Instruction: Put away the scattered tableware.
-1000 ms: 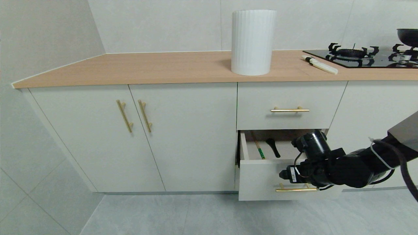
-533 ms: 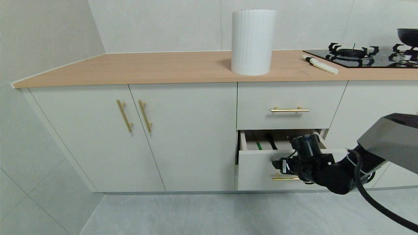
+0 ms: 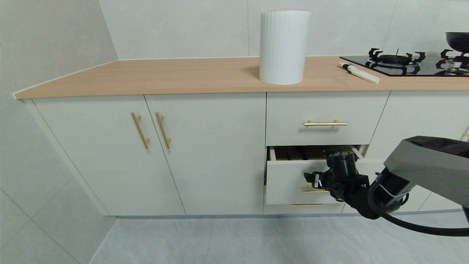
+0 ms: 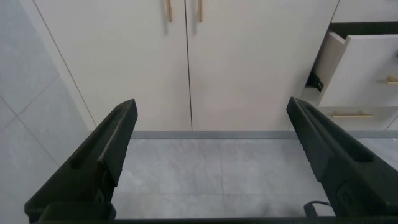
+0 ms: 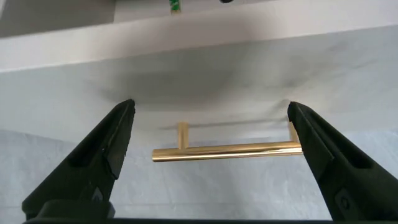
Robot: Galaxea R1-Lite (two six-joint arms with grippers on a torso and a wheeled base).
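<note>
Looks nearly done: drawer (image 3: 285,176) at 4 o'clock almost shut, thin gap on top, one green-marked utensil (image 5: 175,5) inside. Right gripper (image 5: 211,112) at the handle (image 5: 227,151), jaws apart either side, clamping nothing. Left gripper (image 4: 210,106) low over the floor, jaws wide apart, empty. Probably left to store: one knife (image 3: 358,72) on the counter (image 3: 165,75) at 2 o'clock. Also one canister (image 3: 283,47), two cupboard doors.

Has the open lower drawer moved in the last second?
Yes. The lower drawer has slid inward, back under the fixed upper drawer, leaving only a narrow gap at its top.
</note>
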